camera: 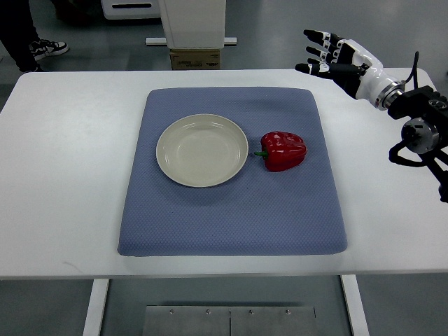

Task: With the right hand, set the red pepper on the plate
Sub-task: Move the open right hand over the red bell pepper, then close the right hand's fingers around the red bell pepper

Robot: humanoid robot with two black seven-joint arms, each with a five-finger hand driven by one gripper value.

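Note:
A red pepper (283,151) lies on its side on a blue mat (231,210), its green stem pointing left toward a cream plate (201,150) that holds nothing. The pepper rests just right of the plate's rim. My right hand (323,56) hovers over the table's far right corner, well above and to the right of the pepper. Its fingers are spread and hold nothing. The arm enters from the right edge. No left arm shows.
The mat lies on a white table (63,175). Beyond the far edge stand a white pedestal with a cardboard box (195,59) and a person's legs and shoe (31,42) at the top left.

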